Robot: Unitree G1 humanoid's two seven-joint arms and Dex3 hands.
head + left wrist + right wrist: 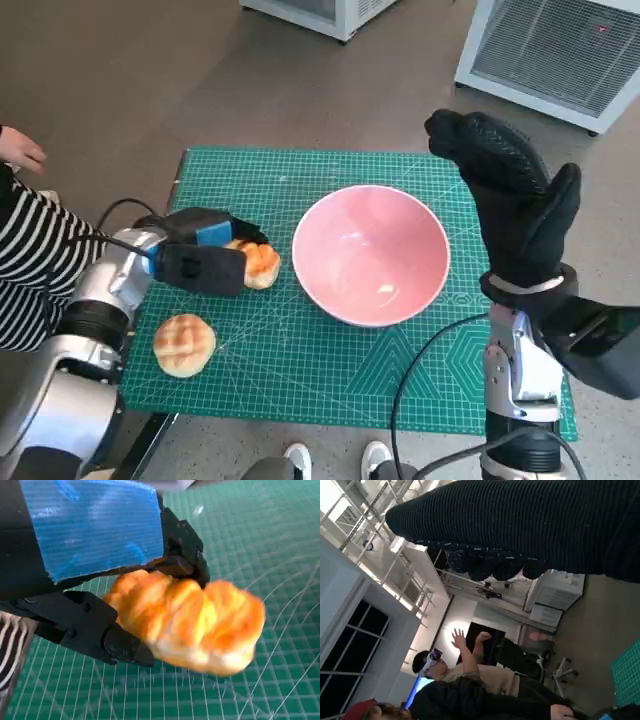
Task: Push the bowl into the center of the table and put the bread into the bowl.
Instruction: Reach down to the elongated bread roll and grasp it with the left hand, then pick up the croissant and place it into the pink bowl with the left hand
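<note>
You are holding one bread roll [192, 625] in your left hand [200, 262] just beside the pink bowl [370, 255] sitting mid-surface, your right hand [515, 205] hovering empty and spread, and that shallow grip is risking a drop short of the rim.

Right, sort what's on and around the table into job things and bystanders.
Job:
- pink bowl
- bread roll held in the left hand
- second bread roll lying on the mat
- right hand, raised beside the bowl

Bystanders:
- green cutting mat
- white appliances on the floor
- person in striped sleeve
</note>
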